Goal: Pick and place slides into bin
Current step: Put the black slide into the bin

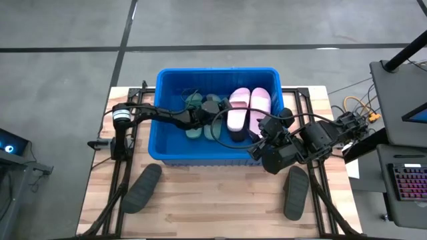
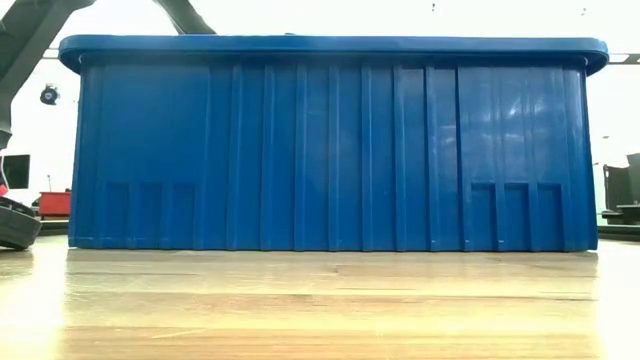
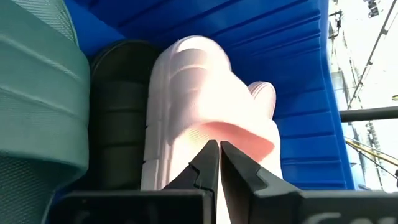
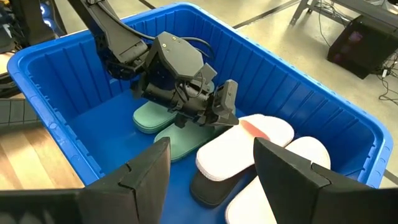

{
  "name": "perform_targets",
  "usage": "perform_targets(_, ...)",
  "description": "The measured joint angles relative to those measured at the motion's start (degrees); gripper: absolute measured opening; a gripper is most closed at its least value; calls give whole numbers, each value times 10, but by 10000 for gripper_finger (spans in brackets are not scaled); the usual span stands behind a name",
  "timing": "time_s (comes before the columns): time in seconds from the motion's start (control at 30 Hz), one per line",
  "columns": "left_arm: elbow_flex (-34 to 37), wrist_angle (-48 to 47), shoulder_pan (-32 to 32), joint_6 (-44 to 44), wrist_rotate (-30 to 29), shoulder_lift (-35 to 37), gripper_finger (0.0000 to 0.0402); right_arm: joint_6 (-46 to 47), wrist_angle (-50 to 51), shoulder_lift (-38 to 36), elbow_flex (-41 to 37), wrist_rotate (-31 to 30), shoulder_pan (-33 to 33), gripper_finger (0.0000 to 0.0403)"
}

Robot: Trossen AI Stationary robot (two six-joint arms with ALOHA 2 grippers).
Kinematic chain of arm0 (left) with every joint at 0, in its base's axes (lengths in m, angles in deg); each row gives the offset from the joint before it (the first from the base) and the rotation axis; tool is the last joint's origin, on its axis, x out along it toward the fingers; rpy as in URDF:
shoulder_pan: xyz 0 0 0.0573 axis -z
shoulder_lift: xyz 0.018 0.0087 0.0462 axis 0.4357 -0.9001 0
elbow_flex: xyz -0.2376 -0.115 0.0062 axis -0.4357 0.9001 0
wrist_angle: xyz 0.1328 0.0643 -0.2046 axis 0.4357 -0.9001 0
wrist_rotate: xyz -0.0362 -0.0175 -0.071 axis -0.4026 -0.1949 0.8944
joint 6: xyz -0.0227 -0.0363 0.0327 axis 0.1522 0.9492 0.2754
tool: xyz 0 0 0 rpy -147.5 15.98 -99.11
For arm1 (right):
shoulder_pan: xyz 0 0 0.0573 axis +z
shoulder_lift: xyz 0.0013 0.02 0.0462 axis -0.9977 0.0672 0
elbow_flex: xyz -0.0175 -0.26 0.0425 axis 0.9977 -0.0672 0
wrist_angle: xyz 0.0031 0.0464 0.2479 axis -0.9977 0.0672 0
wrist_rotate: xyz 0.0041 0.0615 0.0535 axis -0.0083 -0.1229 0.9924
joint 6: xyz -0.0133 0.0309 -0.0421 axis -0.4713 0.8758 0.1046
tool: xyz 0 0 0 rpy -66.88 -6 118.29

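Left gripper [image 4: 227, 106] is down inside the bin [image 1: 175, 79], centre of the high view, fingers pressed tight together with nothing between them, tips right up against the strap of a pale pink slide [image 3: 199, 112]. That pink slide lies on top of a dark one [image 4: 208, 186], its pink partner [image 1: 260, 101] just beside it toward the bin's right wall. Two green slides [image 4: 161, 127] sit under the left wrist, on the bin floor. Right gripper [image 4: 211, 171] hovers over the bin's lower right rim in the high view, jaws spread wide and empty, pink pair straight ahead of it. Out on the table [image 1: 220, 200], one dark slide [image 1: 141, 187] lies lower left, another [image 1: 296, 193] lower right, both clear of the grippers.
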Motion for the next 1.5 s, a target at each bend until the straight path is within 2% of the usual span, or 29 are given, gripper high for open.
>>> perform_targets(0.13,0,35,0,-21,13,0,0,-1,0,0,0,0,0,219)
perform_targets(0.43,0,189,0,-77,75,14,0,1,11,0,0,0,0,219)
perform_targets(0.53,1,265,0,-161,143,25,0,15,20,0,0,0,0,219)
perform_targets(0.63,-1,361,5,-282,249,47,0,16,20,0,0,2,0,219)
perform_targets(0.7,-2,368,7,-312,313,78,0,16,20,-1,0,2,0,219)
perform_targets(0.77,-3,336,7,-338,364,111,0,19,20,-2,0,3,0,219)
perform_targets(0.87,-2,219,8,-416,438,167,0,27,20,-5,0,19,0,219)
perform_targets(1.03,-4,28,19,-581,514,271,8,32,20,-7,0,38,1,219)
perform_targets(1.13,-3,-53,26,-636,524,324,37,47,20,-7,0,39,1,219)
perform_targets(1.3,-2,-198,36,-710,532,397,110,82,20,-7,0,57,2,219)
perform_targets(1.5,-2,-366,66,-751,532,449,191,96,17,-5,-4,107,7,219)
